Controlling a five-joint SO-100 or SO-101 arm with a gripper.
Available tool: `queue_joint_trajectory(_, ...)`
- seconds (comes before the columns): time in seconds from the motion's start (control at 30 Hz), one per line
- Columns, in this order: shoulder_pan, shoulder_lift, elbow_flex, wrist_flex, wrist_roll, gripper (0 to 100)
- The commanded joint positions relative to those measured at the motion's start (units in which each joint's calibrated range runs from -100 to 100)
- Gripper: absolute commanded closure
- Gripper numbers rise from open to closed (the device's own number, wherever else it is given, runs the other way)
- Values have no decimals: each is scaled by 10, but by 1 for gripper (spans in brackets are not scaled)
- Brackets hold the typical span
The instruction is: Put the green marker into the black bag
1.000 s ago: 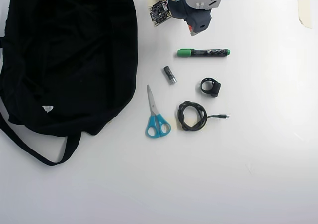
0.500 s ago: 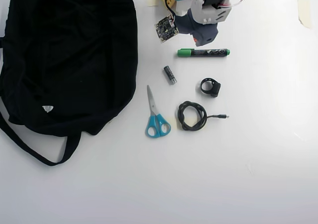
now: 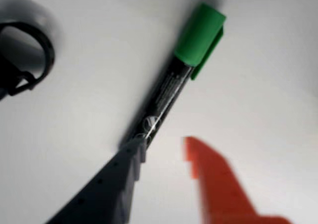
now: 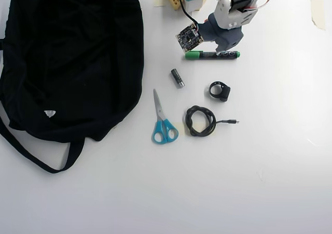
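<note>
The green marker (image 4: 212, 54) lies flat on the white table, green cap to the left in the overhead view. My gripper (image 4: 225, 44) hangs right over its barrel, partly covering its upper edge. In the wrist view the marker (image 3: 171, 87) runs diagonally, cap at the upper right. The gripper (image 3: 165, 149) is open: the dark grey finger (image 3: 117, 182) covers the barrel's lower end and the orange finger (image 3: 216, 184) stands apart to the right. Nothing is held. The black bag (image 4: 72, 57) fills the upper left of the table, well away from the gripper.
Below the marker lie a short grey cylinder (image 4: 177, 78), a small black ring-shaped part (image 4: 220, 91), a coiled black cable (image 4: 201, 121) and blue-handled scissors (image 4: 163, 121). The bag's strap (image 4: 36, 156) trails to the lower left. The ring part (image 3: 25, 55) shows in the wrist view.
The arm has swung right and down in the overhead view, from just short of the marker to directly over its barrel. The marker and the other things have not moved.
</note>
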Motion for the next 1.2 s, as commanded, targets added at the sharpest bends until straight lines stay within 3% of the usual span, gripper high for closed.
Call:
queue_joint_trajectory(0.0, -8, 0, 18, -14, -217, 77)
queue_joint_trajectory(0.33, -11, 1, 101, -168, -217, 75)
queue_joint_trajectory(0.67, -11, 88, 83, -188, -224, 75)
queue_joint_trajectory(1.17, -17, 91, 91, -239, -235, 75)
